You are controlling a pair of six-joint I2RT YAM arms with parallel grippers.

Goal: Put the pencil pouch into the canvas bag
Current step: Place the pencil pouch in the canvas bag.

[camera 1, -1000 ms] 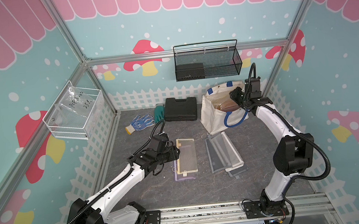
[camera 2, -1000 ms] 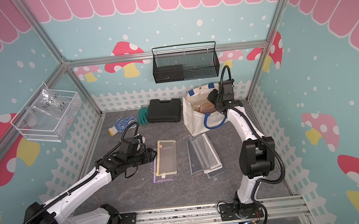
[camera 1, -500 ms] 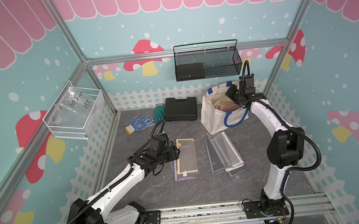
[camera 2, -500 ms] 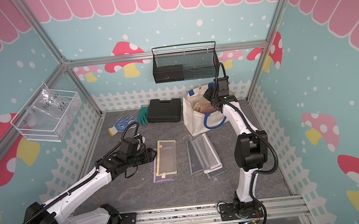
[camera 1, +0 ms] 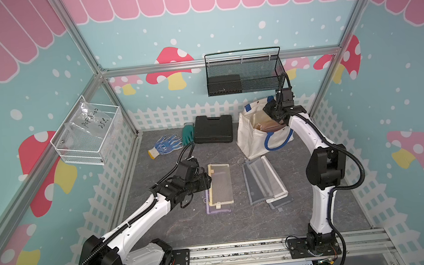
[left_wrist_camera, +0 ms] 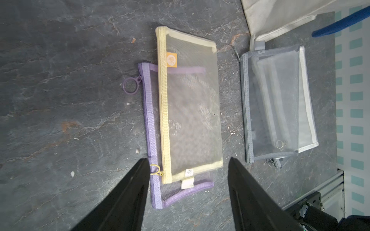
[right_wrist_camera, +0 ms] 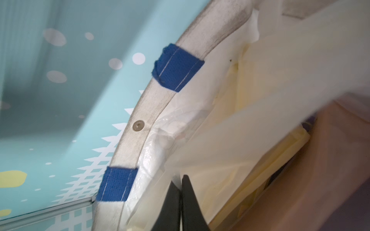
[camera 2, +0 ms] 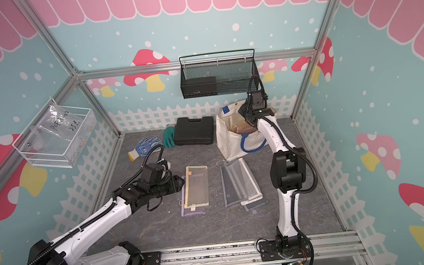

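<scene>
**A:** We start with the right gripper (right_wrist_camera: 181, 178). Its two black fingers rise from the bottom edge of its wrist view, pressed almost together.

**B:** Closed, then. Do we see anything caught between them?

**A:** We cannot tell. Pale lining crowds the tips and the frame is smeared. Beyond them the rim of the canvas bag (right_wrist_camera: 132, 148) runs from upper right to lower left, with two blue strap ends (right_wrist_camera: 178, 68) sewn on.

**B:** And the brown patch at lower right?

**A:** It is a brown item (right_wrist_camera: 320, 180), too blurred for us to name. In both top views it sits in the bag's mouth, partly behind the right arm.

**B:** What about the left gripper (left_wrist_camera: 189, 160)?

**A:** Its fingers stand wide apart and hold nothing. Their roots are cut off by the bottom edge. Between the tips we see the end of the yellow mesh pouch (left_wrist_camera: 192, 104). It covers most of the purple mesh pouch (left_wrist_camera: 148, 124), leaving us only the zip band, the ring pull (left_wrist_camera: 130, 86) and a lower strip. To the right, a grey mesh pouch (left_wrist_camera: 270, 110) overlaps a white mesh pouch (left_wrist_camera: 306, 112), with a second grey one beneath.

**B:** So where do the pouches lie?

**A:** All five lie flat on the grey mat (camera 1: 239, 222) at mid-frame in both top views, outside the bag. The bag stands just above and to the right of them. We cannot tell which pouch the task means.
</scene>
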